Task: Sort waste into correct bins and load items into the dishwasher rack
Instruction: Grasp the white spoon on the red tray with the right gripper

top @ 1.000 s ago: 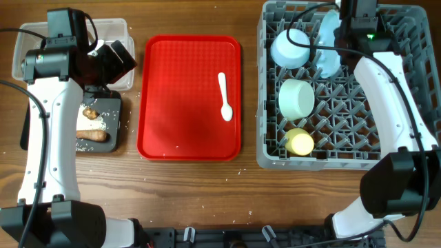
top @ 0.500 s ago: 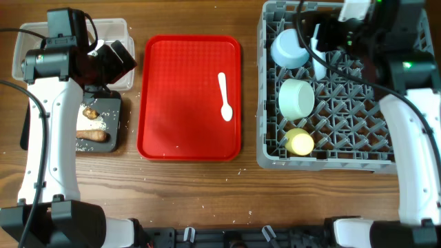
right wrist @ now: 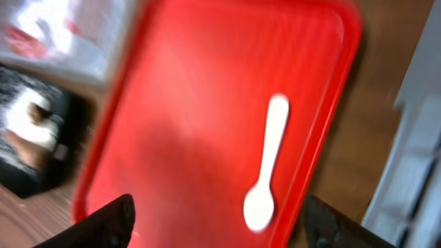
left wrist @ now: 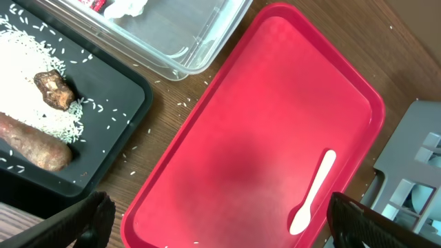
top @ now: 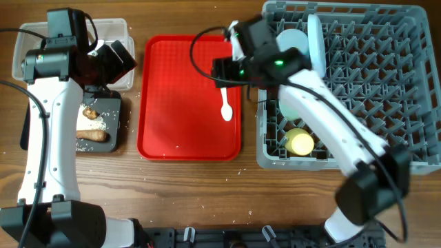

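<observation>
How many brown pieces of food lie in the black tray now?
2. The small brown lump lies by the rice in the black tray; the brown sausage-like piece lies beside it. Part of the tray is hidden, so there may be more.

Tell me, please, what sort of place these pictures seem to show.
Probably a lab table staged as a cafeteria dish-return station: a grey dishwasher rack, a red serving tray with a white spoon on it, and a black tray holding food scraps.
</observation>
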Tool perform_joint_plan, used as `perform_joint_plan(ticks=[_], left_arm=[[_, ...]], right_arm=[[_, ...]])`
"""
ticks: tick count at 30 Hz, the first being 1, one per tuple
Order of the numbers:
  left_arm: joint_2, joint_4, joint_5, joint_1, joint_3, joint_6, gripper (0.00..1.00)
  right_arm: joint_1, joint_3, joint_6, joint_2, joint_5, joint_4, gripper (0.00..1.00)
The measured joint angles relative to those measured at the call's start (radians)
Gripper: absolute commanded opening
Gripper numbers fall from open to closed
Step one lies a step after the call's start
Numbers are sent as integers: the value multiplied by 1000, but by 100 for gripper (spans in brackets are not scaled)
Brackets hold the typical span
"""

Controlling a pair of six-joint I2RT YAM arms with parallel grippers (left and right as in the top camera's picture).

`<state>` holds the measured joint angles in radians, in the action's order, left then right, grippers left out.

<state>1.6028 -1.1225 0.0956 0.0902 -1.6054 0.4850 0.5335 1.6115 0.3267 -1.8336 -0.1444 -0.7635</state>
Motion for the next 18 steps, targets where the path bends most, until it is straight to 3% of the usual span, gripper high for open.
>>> perform_joint_plan(ticks=[4, 7, 10, 18], left_arm=[[0, 0, 0, 0, 0, 0, 100], [0, 0, 0, 0, 0, 0, 100], [0, 0, 0, 0, 0, 0, 100], [0, 0, 0, 0, 0, 0, 100]], right_arm=[[5, 0, 44, -132, -11, -92, 74], [6, -1, 54, -216, -35, -136, 64], [11, -1, 74, -258, -43, -138, 57], [25, -53, 134, -304, -45, -90, 50]])
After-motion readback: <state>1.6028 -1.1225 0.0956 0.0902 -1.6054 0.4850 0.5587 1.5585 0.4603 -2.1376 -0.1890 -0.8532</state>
